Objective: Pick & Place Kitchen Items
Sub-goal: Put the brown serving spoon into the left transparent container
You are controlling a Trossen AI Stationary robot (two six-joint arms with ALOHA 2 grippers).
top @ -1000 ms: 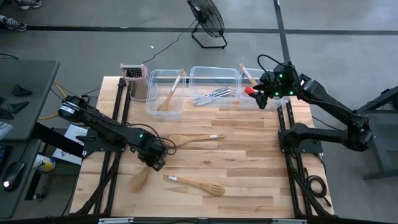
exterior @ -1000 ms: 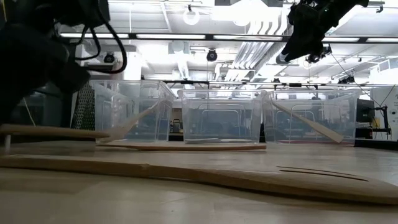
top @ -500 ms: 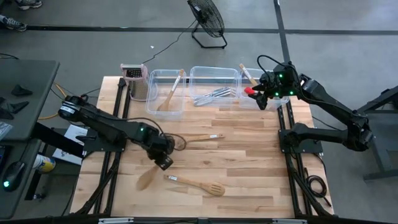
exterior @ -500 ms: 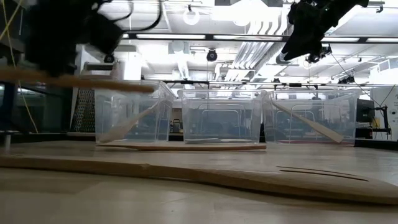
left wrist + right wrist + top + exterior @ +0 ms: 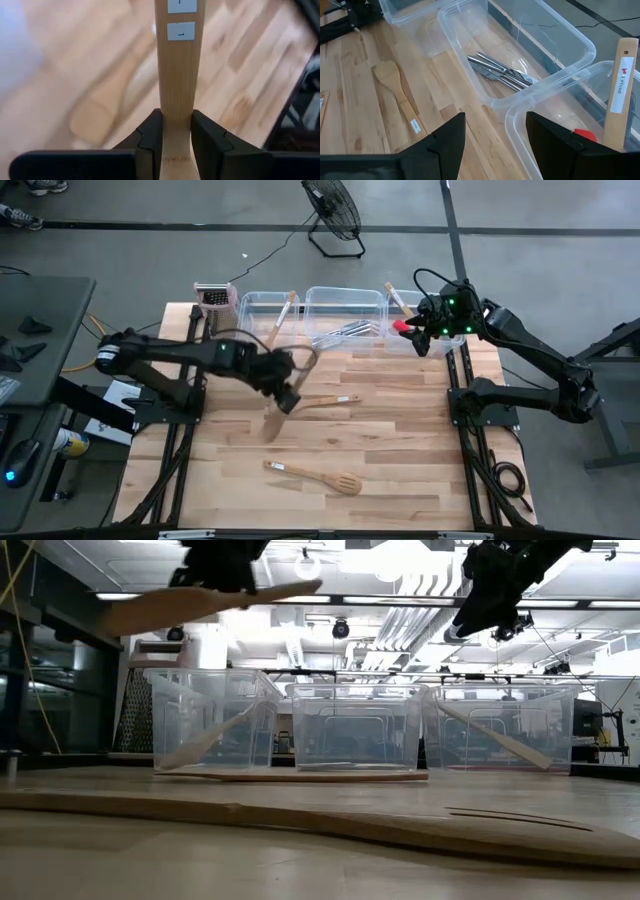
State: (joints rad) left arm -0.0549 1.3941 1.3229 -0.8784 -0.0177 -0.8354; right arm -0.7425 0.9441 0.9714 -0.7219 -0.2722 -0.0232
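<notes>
Left tool (image 5: 288,395) pinching a light wooden spatula (image 5: 274,418) by its handle, lifted off the tabletop (image 5: 400,440) at frame centre, long axis running down-left from the tool. Leftmost clear plastic tub (image 5: 262,327) sits just above. Right tool (image 5: 418,340), spread, waits over the upper-right tub.

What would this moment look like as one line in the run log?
left gripper: shut on wooden spatula, lifted above table | right gripper: open over right tub

The left gripper (image 5: 287,392) hangs clamped above mid-table; the right gripper (image 5: 420,338) hovers agape at the far right.
</notes>
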